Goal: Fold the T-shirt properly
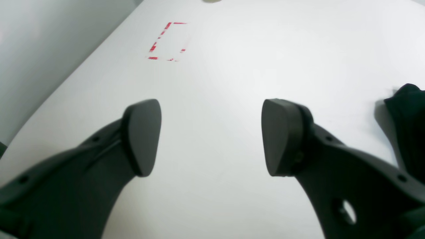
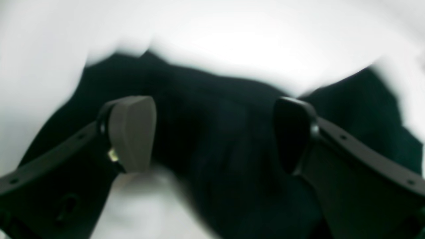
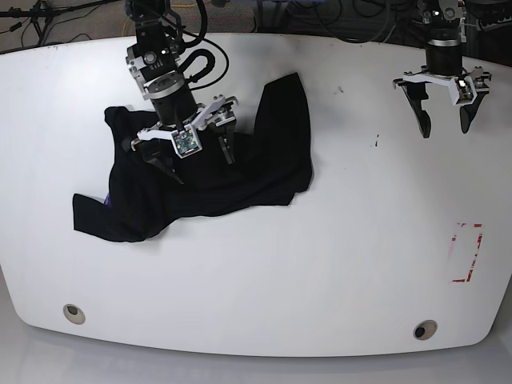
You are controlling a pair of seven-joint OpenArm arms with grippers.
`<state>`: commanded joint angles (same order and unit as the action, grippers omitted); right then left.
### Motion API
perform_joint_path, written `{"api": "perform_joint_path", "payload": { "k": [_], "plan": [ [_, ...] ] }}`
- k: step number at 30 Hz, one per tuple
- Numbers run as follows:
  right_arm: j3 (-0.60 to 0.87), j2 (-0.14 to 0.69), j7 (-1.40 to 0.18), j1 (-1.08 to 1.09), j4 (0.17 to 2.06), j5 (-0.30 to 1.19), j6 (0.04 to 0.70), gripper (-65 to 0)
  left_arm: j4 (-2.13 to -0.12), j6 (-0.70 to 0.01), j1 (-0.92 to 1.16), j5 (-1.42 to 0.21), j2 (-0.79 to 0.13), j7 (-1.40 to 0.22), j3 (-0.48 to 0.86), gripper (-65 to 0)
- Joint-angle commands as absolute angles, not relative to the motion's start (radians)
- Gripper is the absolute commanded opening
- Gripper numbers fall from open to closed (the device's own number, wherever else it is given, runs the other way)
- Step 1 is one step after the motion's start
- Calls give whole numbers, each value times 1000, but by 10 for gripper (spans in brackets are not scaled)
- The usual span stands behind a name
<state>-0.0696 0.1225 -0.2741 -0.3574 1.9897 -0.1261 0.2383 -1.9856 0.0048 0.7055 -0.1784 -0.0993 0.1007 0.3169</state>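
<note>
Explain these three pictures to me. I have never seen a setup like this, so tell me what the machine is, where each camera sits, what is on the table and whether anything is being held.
This is a robot with two arms over a white table. The base picture looks down on the whole scene; the other two come from cameras mounted at each wrist, looking out between that arm's two fingers.

On the table lies a crumpled black T-shirt, which the robot is meant to fold. Near one edge there is a red dashed marking, and two small round holes sit near the front edge.

The right gripper hangs over the T-shirt with its jaws open; its blurred wrist view shows cloth beneath and between the fingers, but nothing pinched. The left gripper is also open, over bare table, away from the shirt. Nothing is held.
</note>
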Motion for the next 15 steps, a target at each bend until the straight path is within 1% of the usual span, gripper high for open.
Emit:
{"api": "perform_joint_path", "payload": {
  "k": [2, 4, 10, 15],
  "plan": [
    [-68, 124, -275, -338, 1983, -121, 242, -113, -1986, 5, 706, -177, -99, 101, 317, -211],
    [-89, 144, -273, -333, 1985, -75, 273, -120, -1988, 5, 703, -178, -95, 97, 317, -210],
    [-100, 176, -265, -347, 1995, 19, 317, -123, -1985, 5, 700, -175, -95, 93, 312, -209],
    [-116, 208, -259, -345, 1993, 65, 331, -126, -1984, 4, 697, -176, -95, 96, 311, -210]
  ]
}}
